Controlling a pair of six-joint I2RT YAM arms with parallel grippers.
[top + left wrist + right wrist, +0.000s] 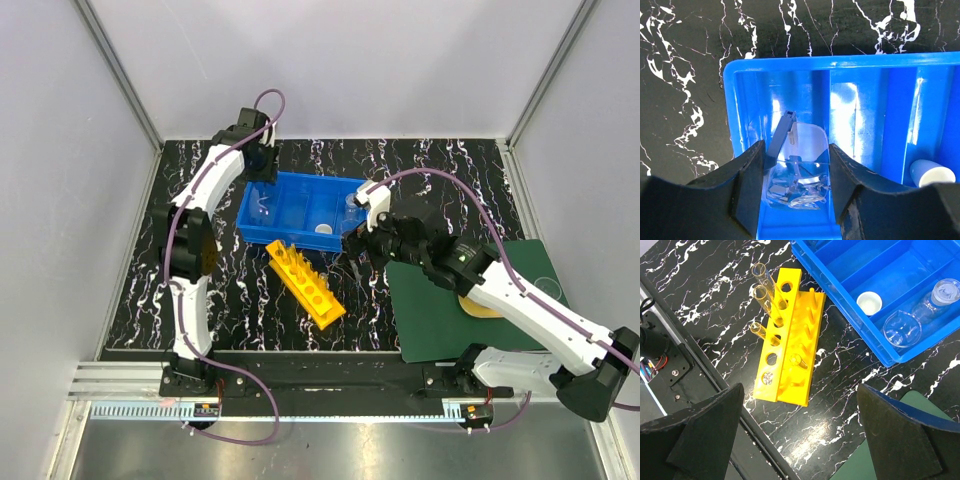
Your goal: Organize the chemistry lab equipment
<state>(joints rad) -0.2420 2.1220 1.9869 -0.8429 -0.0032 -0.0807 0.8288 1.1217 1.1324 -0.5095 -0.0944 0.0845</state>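
Observation:
The blue divided bin (300,181) stands at the back middle of the table. My left gripper (796,147) reaches into its left compartment (785,100), shut on a clear glass beaker (800,185) low over the floor. A small white round piece (932,175) lies in another compartment, beside a round glass flask (901,330) and a stoppered glass bottle (942,292). The yellow rack (795,330) lies in front of the bin with glass tubes (767,295) in three holes. My right gripper (800,390) hangs wide open above the table near the bin's front right corner, holding nothing.
A dark green mat (470,300) lies at the right under the right arm, with a tan disc (480,306) partly hidden on it. A metal rail (300,370) runs along the table's near edge. White walls close in the left, back and right sides.

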